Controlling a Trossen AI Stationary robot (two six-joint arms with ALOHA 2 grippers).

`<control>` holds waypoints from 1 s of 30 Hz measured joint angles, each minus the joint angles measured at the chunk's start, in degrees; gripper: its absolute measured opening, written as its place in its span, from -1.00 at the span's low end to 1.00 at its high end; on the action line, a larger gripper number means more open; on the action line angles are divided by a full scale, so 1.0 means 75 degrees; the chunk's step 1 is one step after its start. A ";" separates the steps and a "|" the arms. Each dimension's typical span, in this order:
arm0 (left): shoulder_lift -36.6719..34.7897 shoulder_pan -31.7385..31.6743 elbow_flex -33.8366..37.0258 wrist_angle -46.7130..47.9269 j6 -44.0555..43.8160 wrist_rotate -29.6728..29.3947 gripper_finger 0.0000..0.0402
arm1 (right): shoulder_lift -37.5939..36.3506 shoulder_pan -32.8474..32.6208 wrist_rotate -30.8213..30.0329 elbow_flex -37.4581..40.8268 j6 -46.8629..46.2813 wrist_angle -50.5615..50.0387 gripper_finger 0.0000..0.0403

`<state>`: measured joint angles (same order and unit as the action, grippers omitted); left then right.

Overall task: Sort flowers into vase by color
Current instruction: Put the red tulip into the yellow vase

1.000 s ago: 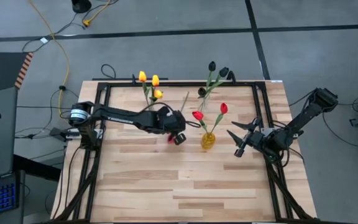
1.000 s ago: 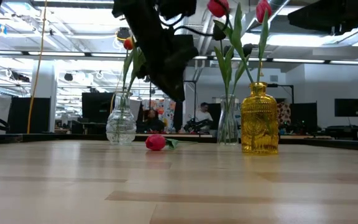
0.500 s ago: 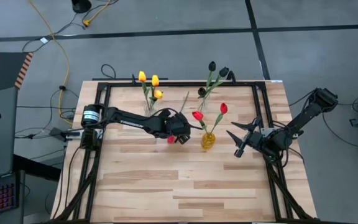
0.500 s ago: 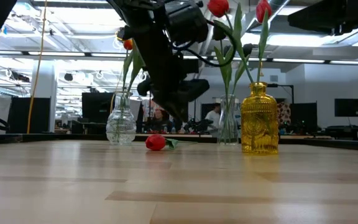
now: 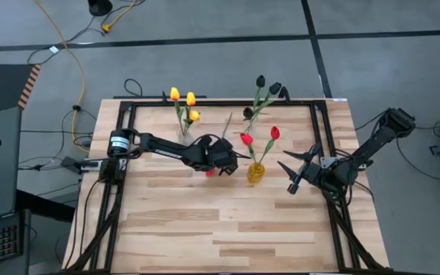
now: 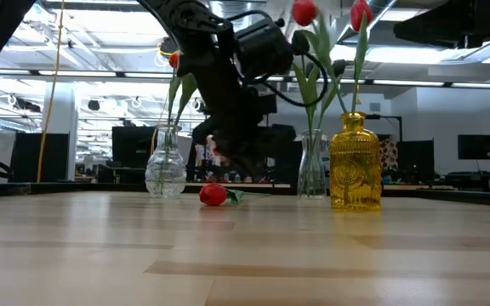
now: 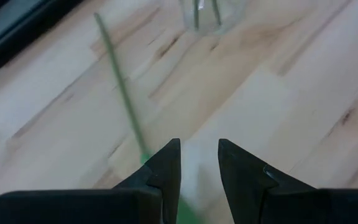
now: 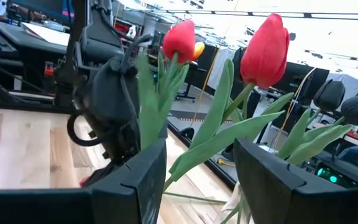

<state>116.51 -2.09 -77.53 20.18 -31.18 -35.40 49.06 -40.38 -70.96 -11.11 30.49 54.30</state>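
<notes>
A red tulip lies flat on the table, its head [image 5: 210,173] [image 6: 213,195] toward the near side and its thin green stem [image 7: 122,93] running toward the far edge. My left gripper [image 5: 225,158] [image 7: 196,163] hangs open low over the stem near the head, slanting down; nothing is between its fingers and the stem passes beside one of them. A yellow vase [image 5: 256,173] holds two red tulips [image 8: 265,51]. One clear vase [image 6: 165,170] holds yellow tulips [image 5: 190,98], another [image 6: 311,170] holds dark ones [image 5: 260,80]. My right gripper [image 5: 291,176] [image 8: 199,180] waits open at the right.
A black frame [image 5: 205,103] runs along the table's far edge and down both sides. The three vases stand close together on the table's far half, right around my left gripper. The near half of the wooden table [image 5: 228,237] is bare wood.
My left gripper has come down toward the lying red tulip, shifted a little toward the right edge and rolled somewhat. Its fingers stay apart. The tulip has not moved.
</notes>
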 joint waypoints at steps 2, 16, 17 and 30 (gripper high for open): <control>0.0104 -0.0006 0.0014 0.0015 0.0005 -0.0080 -0.52 | -0.0003 0.0000 0.0018 0.0000 -0.0001 -0.0005 0.07; 0.0516 -0.0204 0.0008 -0.0251 -0.0012 -0.0460 -0.52 | -0.0002 -0.0006 0.0041 0.0000 0.0022 -0.0037 0.07; 0.0547 -0.0223 0.0008 -0.0241 -0.0012 -0.0462 -0.52 | -0.0003 -0.0004 0.0042 0.0000 0.0022 -0.0039 0.07; 0.0734 -0.0422 0.0008 -0.0209 -0.0145 -0.0033 -0.52 | 0.0000 -0.0003 0.0044 0.0000 0.0019 -0.0038 0.07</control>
<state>122.02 -5.25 -77.47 18.61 -32.27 -35.65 49.06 -40.40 -70.63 -11.11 30.63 54.01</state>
